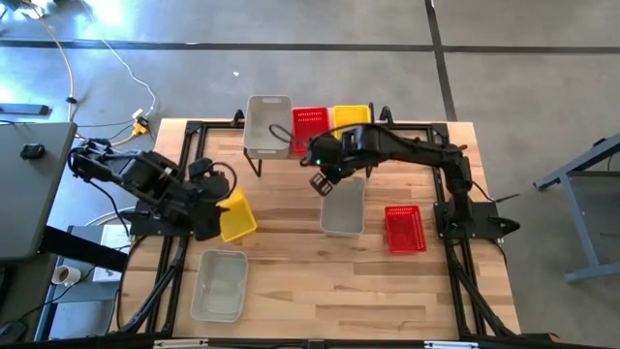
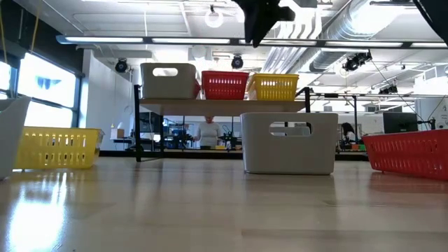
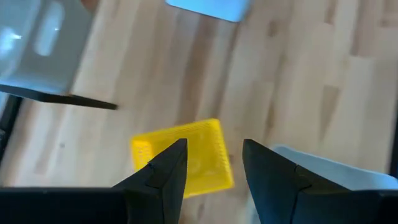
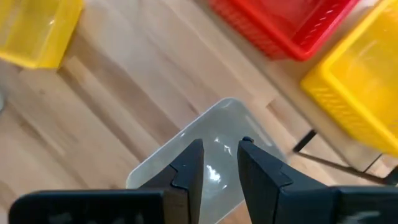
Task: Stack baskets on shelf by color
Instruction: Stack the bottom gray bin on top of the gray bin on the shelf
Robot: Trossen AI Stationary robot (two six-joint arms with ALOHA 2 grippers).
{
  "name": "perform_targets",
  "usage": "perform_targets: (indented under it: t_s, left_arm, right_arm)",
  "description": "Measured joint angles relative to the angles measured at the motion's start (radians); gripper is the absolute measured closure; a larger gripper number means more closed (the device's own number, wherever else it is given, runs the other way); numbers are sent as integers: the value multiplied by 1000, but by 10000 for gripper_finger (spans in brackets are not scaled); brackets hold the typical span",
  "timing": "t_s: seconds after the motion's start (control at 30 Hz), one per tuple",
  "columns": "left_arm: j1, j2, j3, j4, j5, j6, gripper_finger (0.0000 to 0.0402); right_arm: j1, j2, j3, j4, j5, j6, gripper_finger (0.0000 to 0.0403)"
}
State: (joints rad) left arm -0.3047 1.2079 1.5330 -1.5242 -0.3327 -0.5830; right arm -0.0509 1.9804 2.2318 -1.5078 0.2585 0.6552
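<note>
The shelf at the table's far edge carries a grey basket, a red one and a yellow one side by side. My right gripper hangs open above the far end of a grey basket standing on the table in front of the shelf, touching nothing. My left gripper is open above a yellow basket that sits on the table at the left; nothing lies between its fingers.
A red basket stands on the table right of the grey one. Another grey basket sits near the front left corner. Bare wood lies in the table's middle and near right part. The shelf's black legs stand close behind the centre grey basket.
</note>
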Motion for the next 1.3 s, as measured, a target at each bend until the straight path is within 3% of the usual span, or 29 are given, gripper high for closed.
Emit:
perform_targets:
  t_s: [0.73,1.0,1.3]
  left_arm:
    - [-360,10,0,5,151,-345,257]
    - [-432,70,0,41,180,-360,241]
    - [-565,210,0,116,217,-354,232]
  right_arm:
    - [189,0,0,0,6,80,310]
    - [229,0,0,-16,-8,51,267]
    - [269,0,0,-23,-32,40,260]
